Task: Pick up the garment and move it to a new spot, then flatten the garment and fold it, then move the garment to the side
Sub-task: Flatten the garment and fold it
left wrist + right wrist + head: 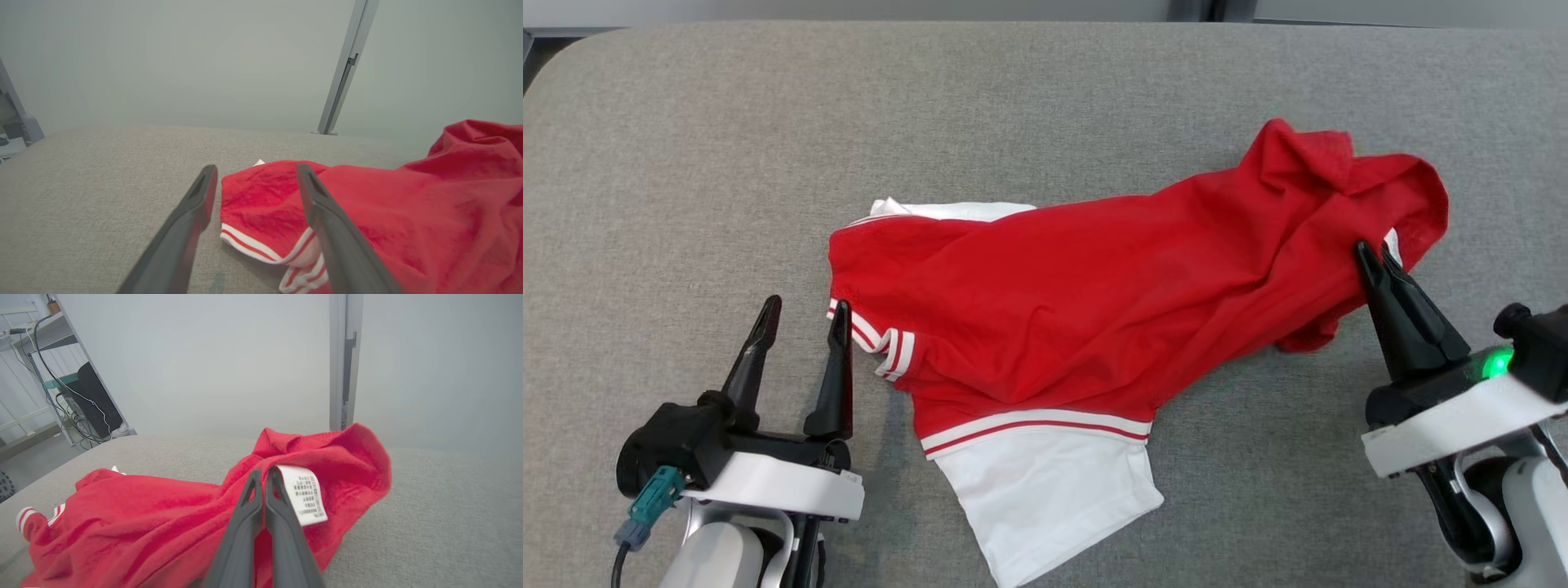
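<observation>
While the red and white garment (1045, 327) lies crumpled across the middle and right of the grey cushioned surface (686, 163), the head view has the left gripper (806, 306) standing fingers apart just beside the striped cuff (882, 347), holding nothing. The right gripper (1374, 249) is pinched together on the red edge at the garment's right end. From the left wrist, the left gripper (256, 168) frames that cuff (261, 249) between its spread fingers without closing on it. From the right wrist, the right gripper (264, 472) is clamped on a thin fold right beside the white care label (304, 494). I'd worry that so slight a bite catches one layer only: a lift could let the cloth slip free, or drag the rest along bunched. The surface is coarse grey weave, likely grippy under cotton. Behind it are a plain pale wall, an upright metal post (341, 359), and a shelf with trailing cables (69, 388).
</observation>
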